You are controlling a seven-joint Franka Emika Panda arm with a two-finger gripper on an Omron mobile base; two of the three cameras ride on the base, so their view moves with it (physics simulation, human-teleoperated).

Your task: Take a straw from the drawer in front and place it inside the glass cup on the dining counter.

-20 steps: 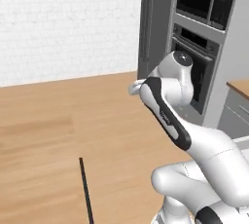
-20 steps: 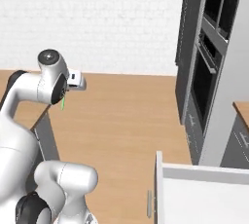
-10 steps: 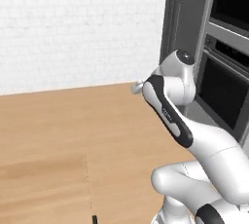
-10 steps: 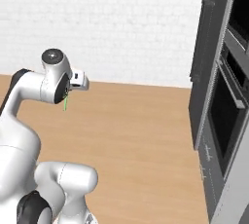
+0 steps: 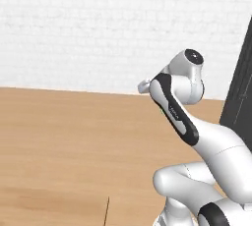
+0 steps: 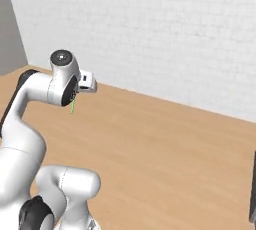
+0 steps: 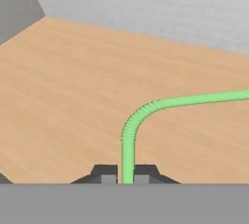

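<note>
Where the two dark fingers [image 7: 109, 173] are pressed together, the straw [image 7: 146, 109] is seen clamped between them, rising from the tips, bending at its ribbed section and running off to one side. From the right base view a short green length of it [image 6: 72, 106] is seen hanging below the raised hand, above the wooden floor [image 6: 165, 154] and before a white brick wall [image 6: 165, 29].

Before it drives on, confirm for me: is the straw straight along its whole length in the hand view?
No. The straw rises between the gripper fingertips, then bends at its ribbed section and runs off sideways.
</note>
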